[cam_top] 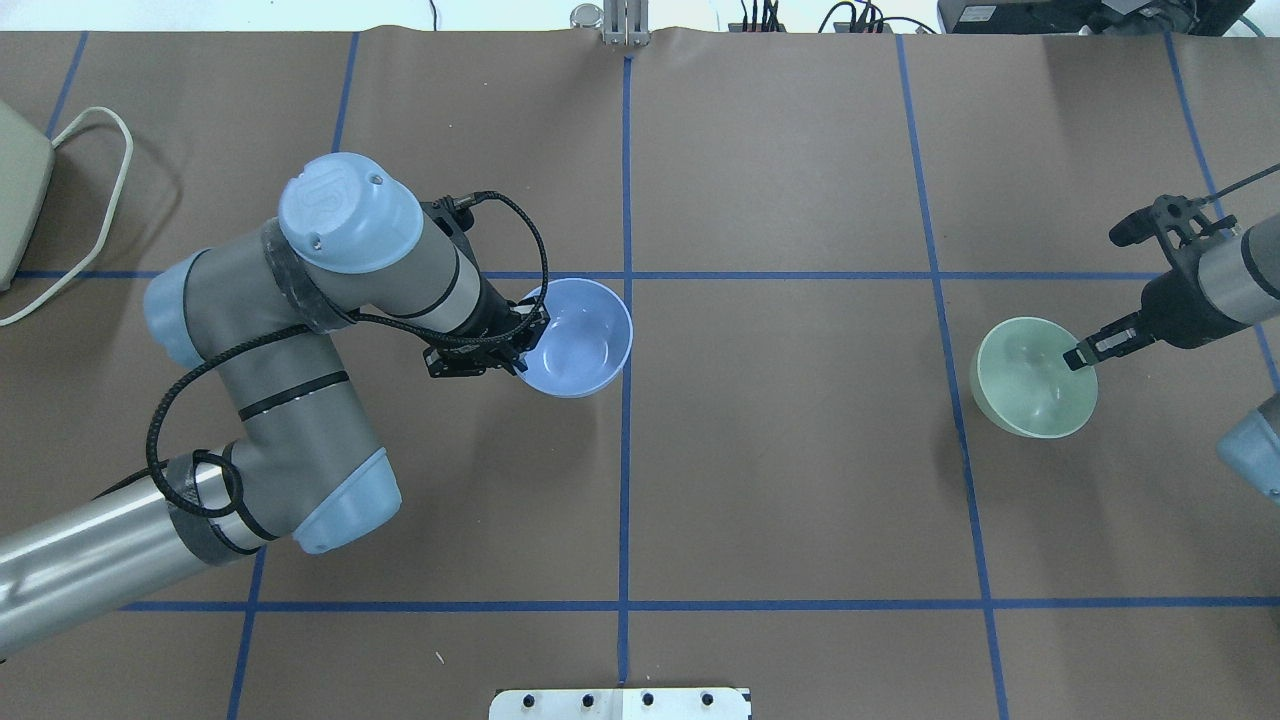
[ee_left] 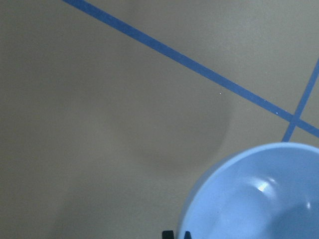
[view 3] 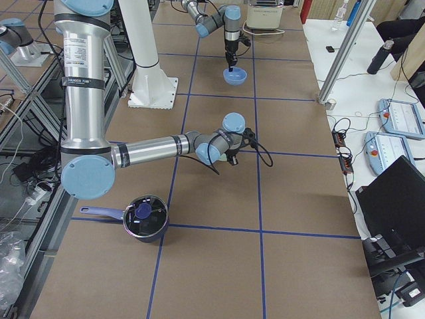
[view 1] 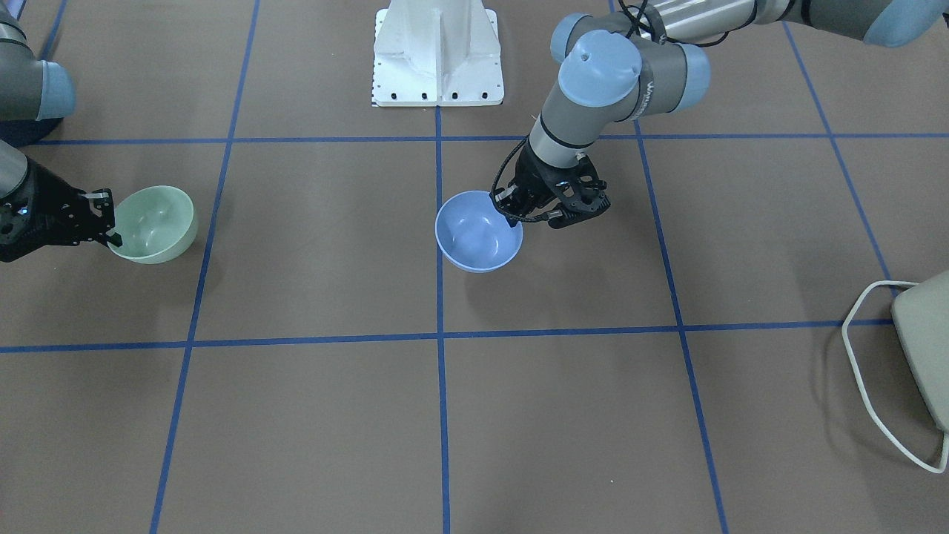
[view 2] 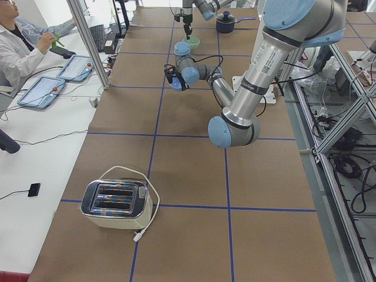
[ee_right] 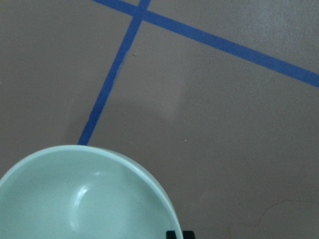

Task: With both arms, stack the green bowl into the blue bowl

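The blue bowl [cam_top: 578,338] is near the table's middle, left of the centre line, and shows in the front view [view 1: 477,233]. My left gripper [cam_top: 520,352] is shut on its near-left rim, as the left wrist view [ee_left: 259,199] shows. The green bowl [cam_top: 1030,378] is far to the right, and shows in the front view [view 1: 154,222]. My right gripper [cam_top: 1080,356] is shut on its right rim, as the right wrist view [ee_right: 84,199] shows. Both bowls hang tilted, and their shadows fall apart from them on the table. The two bowls are well apart.
A toaster [view 2: 116,204] with a white cord stands at the table's left end. A dark pot [view 3: 143,218] with a blue handle stands at the right end. The white pedestal [view 1: 437,52] stands at the robot's edge. Blue tape lines cross the brown table.
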Motion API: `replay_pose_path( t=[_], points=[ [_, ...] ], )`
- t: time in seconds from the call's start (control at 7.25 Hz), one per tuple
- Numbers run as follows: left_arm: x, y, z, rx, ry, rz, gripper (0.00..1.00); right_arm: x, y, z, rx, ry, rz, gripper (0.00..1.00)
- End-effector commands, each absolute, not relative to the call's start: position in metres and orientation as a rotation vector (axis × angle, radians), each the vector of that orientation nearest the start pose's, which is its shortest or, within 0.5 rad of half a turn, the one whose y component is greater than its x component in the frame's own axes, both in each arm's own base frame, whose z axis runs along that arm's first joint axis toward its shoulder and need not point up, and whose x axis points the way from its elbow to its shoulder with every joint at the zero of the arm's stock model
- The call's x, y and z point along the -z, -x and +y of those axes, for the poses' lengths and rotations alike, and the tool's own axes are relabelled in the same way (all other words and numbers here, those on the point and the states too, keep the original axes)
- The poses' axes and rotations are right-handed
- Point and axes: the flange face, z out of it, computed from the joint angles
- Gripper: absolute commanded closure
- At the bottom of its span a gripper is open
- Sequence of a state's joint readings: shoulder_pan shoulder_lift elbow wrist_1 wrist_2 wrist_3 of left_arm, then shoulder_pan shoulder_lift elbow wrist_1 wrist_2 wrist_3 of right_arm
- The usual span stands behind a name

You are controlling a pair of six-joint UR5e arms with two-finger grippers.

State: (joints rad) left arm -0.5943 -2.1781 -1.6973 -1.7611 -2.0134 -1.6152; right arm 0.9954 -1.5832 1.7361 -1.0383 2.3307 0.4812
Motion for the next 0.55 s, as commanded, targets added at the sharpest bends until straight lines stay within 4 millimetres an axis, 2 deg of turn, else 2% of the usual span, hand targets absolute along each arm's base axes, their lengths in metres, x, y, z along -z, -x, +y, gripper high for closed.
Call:
replay_pose_path(
  t=[0.0,0.14,0.28,0.41],
  points=[
    [-0.208,-0.531,-0.439,0.353,0.151,0.988,1.00,-0.446,0.225,-0.471,0.285,-0.169,-0.969,1.00],
    [-0.204,-0.547,-0.443,0.363,0.125,0.977,1.00,-0.401,0.228,-0.476,0.250,-0.141,-0.967,1.00],
    [-0.197,-0.561,-0.440,0.359,0.113,0.976,1.00,-0.360,0.239,-0.478,0.222,-0.116,-0.974,1.00],
    [-0.198,-0.563,-0.441,0.357,0.110,0.973,1.00,-0.326,0.260,-0.476,0.195,-0.094,-0.994,1.00]
  ],
)
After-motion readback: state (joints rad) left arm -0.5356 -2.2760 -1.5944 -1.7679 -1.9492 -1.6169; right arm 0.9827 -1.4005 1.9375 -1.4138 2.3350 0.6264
